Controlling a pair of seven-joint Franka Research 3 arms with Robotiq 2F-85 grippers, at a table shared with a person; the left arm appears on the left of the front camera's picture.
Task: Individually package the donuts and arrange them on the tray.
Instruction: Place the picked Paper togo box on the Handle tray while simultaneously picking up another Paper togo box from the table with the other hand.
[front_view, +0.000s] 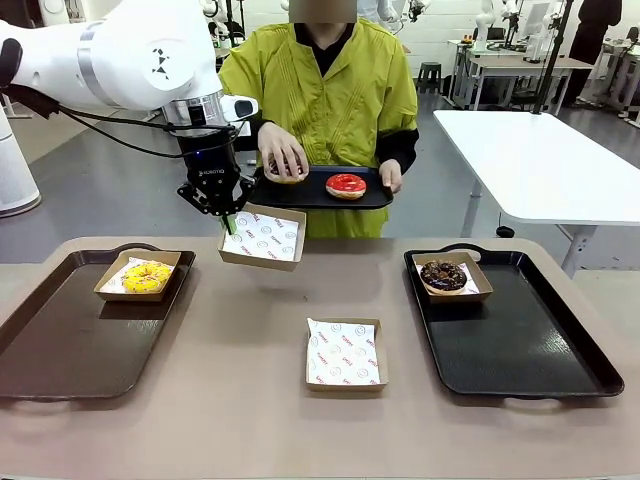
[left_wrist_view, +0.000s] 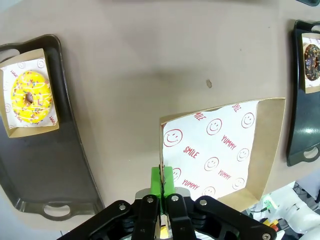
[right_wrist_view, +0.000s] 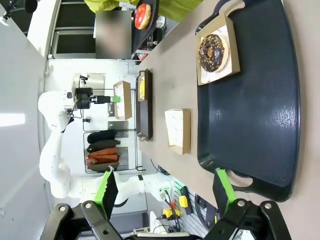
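Note:
My left gripper (front_view: 230, 222) is shut on the left rim of an empty paper-lined box (front_view: 262, 238) and holds it above the table's far side; in the left wrist view the green pads (left_wrist_view: 162, 182) pinch the box (left_wrist_view: 220, 150) edge. The yellow donut (front_view: 148, 277) sits boxed on the left tray (front_view: 60, 340). On the right tray (front_view: 530, 350) the chocolate donut (front_view: 443, 275) lies in its box. The person holds a small black tray (front_view: 310, 195) carrying the red donut (front_view: 346, 186), with a hand on another donut (front_view: 285, 176). My right gripper (right_wrist_view: 165, 189) is open outside the front view.
A second empty lined box (front_view: 343, 353) lies on the table's near middle. A white table (front_view: 540, 160) stands at the back right behind the person. The tan tabletop (front_view: 250, 330) between the two trays is bare apart from that box.

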